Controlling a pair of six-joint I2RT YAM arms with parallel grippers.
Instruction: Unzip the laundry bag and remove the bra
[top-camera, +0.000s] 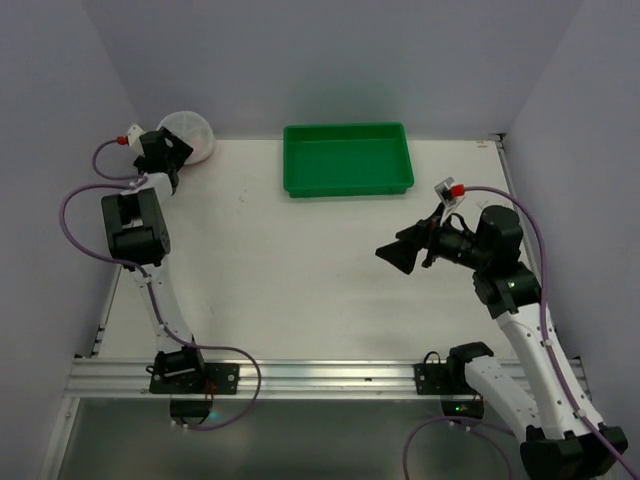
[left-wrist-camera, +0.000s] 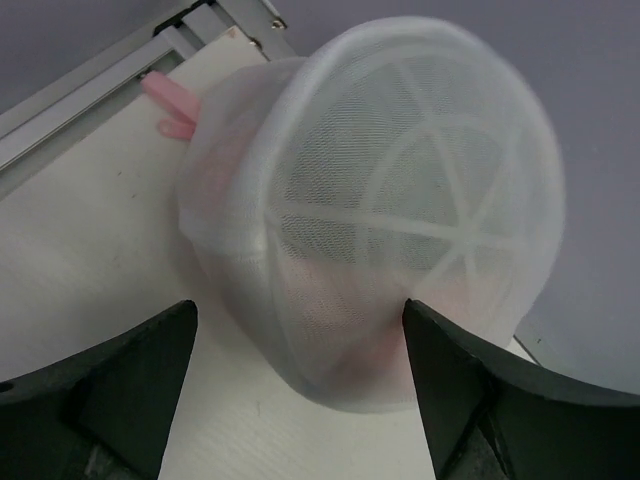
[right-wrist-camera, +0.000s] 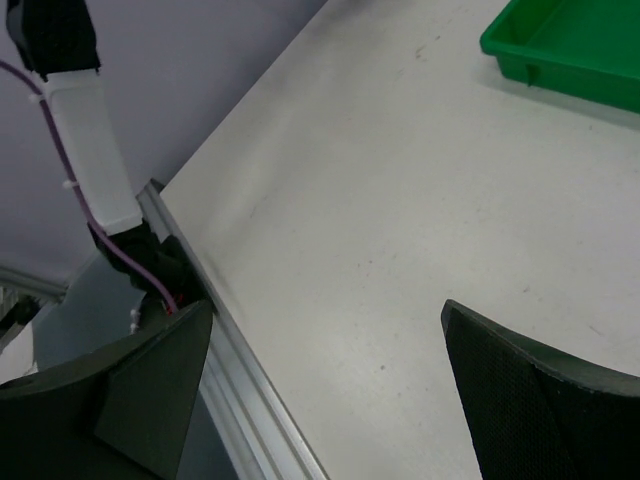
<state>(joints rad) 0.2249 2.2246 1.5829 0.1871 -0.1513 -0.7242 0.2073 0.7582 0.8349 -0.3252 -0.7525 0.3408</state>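
Round white mesh laundry bag with white trim (top-camera: 188, 133) (left-wrist-camera: 400, 200) sits well left of the green rectangular plastic tray (top-camera: 340, 160) (right-wrist-camera: 560, 45). Left gripper (top-camera: 172, 150) (left-wrist-camera: 300, 325) is right at the bag, jaws spread either side of the dome, not clamped. Right gripper (top-camera: 400, 252) (right-wrist-camera: 325, 320) hovers off the tray's near right corner, jaws spread, nothing between them.

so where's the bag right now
In the top view the bag sits in the far left corner of the table, just beyond the open left gripper and well left of the tray.
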